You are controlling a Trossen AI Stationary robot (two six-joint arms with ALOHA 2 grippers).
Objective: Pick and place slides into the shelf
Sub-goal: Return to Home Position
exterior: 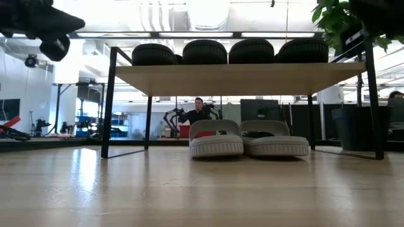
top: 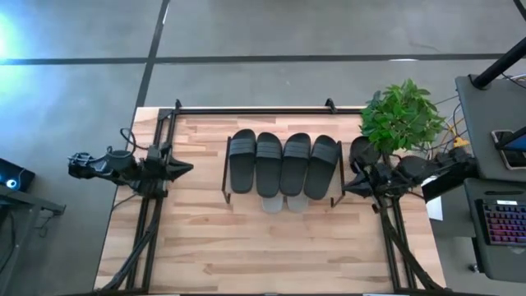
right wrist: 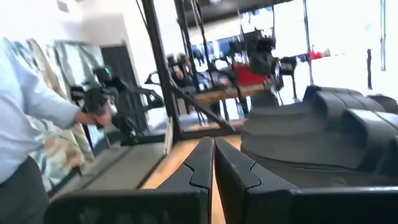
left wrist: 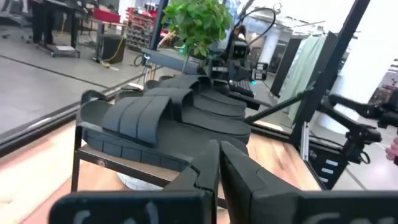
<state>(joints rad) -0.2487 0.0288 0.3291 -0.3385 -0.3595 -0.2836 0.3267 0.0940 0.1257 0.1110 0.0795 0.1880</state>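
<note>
Four dark slides (top: pixel 269 160) are lined up side by side on the top board of the shelf (exterior: pixel 240 77), with two light grey slides (exterior: pixel 216 144) under it on the table (top: pixel 271 247). The left gripper (top: pixel 187 168) hangs just left of the shelf, fingers pinched together and holding nothing. Same deal for the right gripper (top: pixel 347 188) on the other side, by the potted plant (top: pixel 401 115).

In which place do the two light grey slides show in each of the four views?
High view: the light grey slides peek out from under the shelf, at its near edge, centre.
Low view: the light grey slides stand side by side under the shelf, centre.
Left wrist view: only a pale edge shows beneath the shelf.
Right wrist view: not in it.
Shared landmark: the dark slides on top of the shelf, seen in all four.
</note>
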